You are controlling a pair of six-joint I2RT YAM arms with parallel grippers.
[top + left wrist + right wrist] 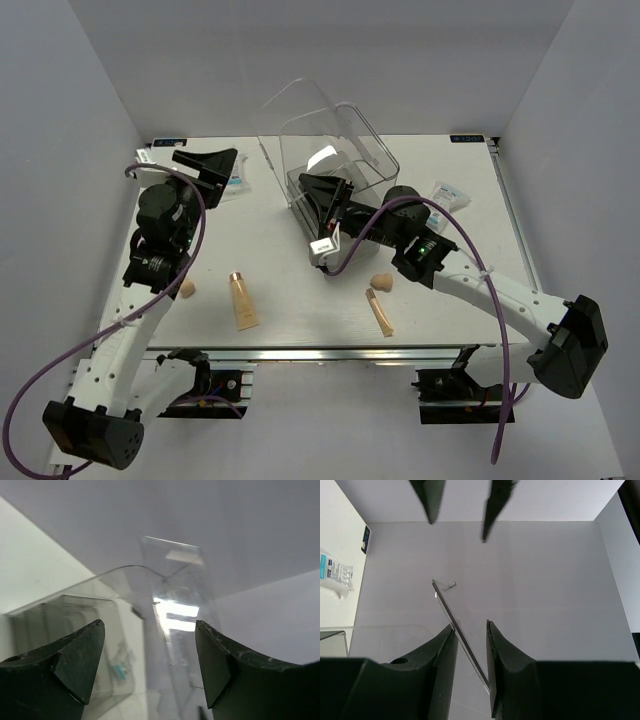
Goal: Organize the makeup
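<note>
right fingers (pixel 440 665) stand at a narrow gap around a thin clear panel (pixel 451 611) of the clear box (pixel 345 170). the panel runs slantwise through the gap and touches both fingers, so it reads as gripped. can't tell if it's the lid edge or a wall. there's a small tab at its far end. in the top view these fingers sit at the box's left side and hide most of the inside.

left fingers (pixel 75 660) are spread wide with nothing between them, over the back-left of the worktop (pixel 300 300), facing the box.

the box is at back centre, with its lid (pixel 300 115) tipped up and open. can't confirm any contents. the left wrist view shows a small white-and-blue shape (pixel 119 671) through the wall, and i can't tell if it's inside or behind.

the makeup i can see is out on the worktop:
- left tube (pixel 242 301) is front, left of centre, with the left sponge (pixel 187 289) near it on its left, apart.
- right tube (pixel 380 312) is front, right of centre, with the right sponge (pixel 381 282) just beside its far end.
- left packet (pixel 236 185) is back left, just beside the left fingers.
- right packet (pixel 450 195) is back right, to the right of the box, apart.
</note>
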